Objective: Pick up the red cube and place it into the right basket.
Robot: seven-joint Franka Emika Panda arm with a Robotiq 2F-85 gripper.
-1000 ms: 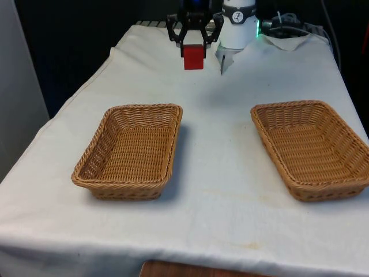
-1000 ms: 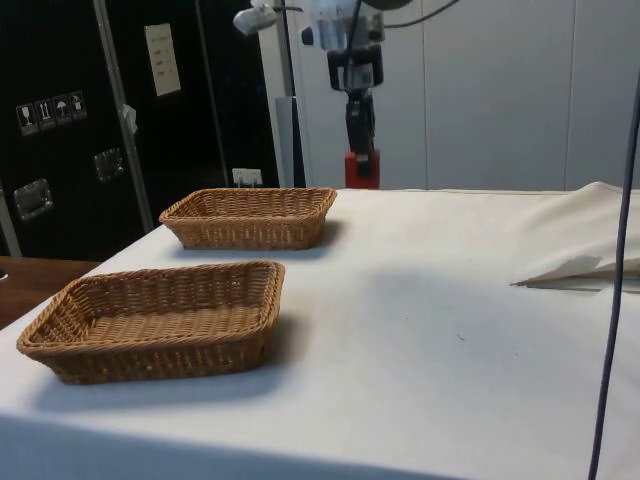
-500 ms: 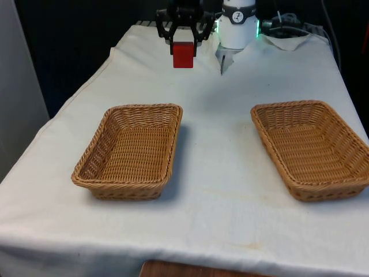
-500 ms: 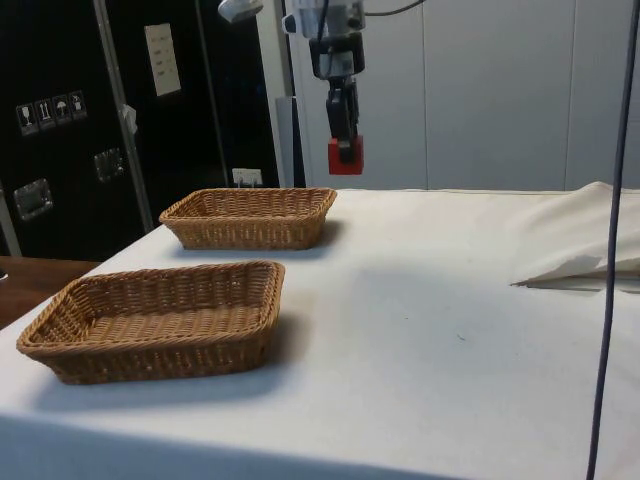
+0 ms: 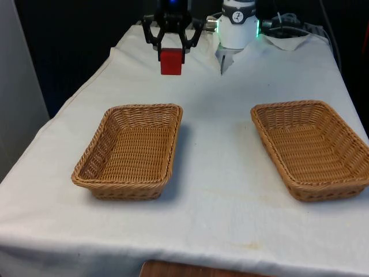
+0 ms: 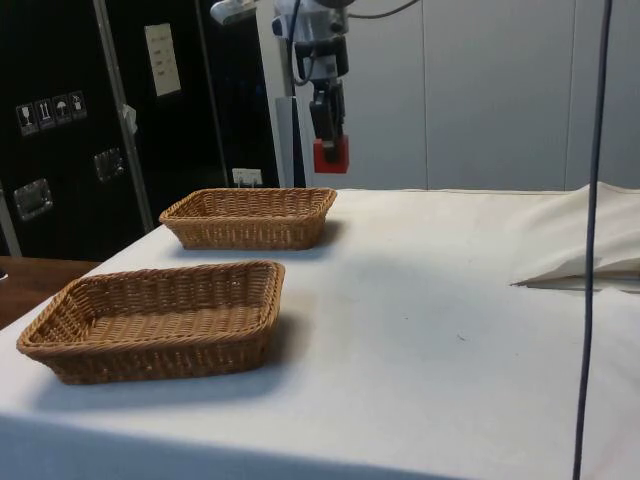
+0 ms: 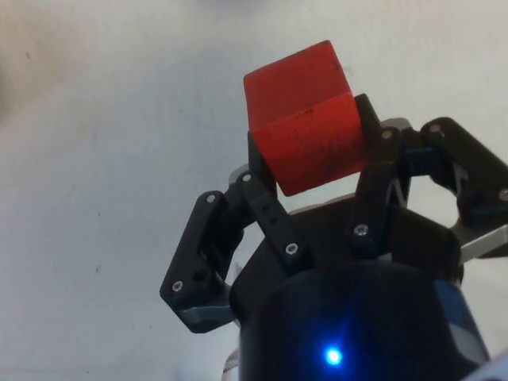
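My pincer (image 5: pixel 172 51) is closed on the red cube (image 5: pixel 171 62), one finger pressed against each of two opposite faces, and I hold it in the air well above the white cloth (image 5: pixel 219 121). In the wrist view the cube (image 7: pixel 304 117) sits between my two black fingers (image 7: pixel 262 206), tilted a little, with most of its body sticking out past the fingertips and bare cloth beyond it. Taking the basket on the front view's left (image 5: pixel 131 150) as my landmark, the cube hangs beyond that basket's far rim, toward my end of the table, and roughly in line with the basket's edge that faces the middle of the table; it touches neither the basket nor the cloth. From the side view the cube (image 6: pixel 331 154) hangs higher than the farther basket (image 6: pixel 250 216), beyond its end nearest my base, with my pincer (image 6: pixel 327 140) pointing straight down onto it. The other basket (image 5: pixel 311 148) lies across an open stretch of cloth from my landmark basket, on the front view's right, level with it and well apart from the cube. Both baskets are brown wicker, rectangular and shallow, and neither has anything in it.
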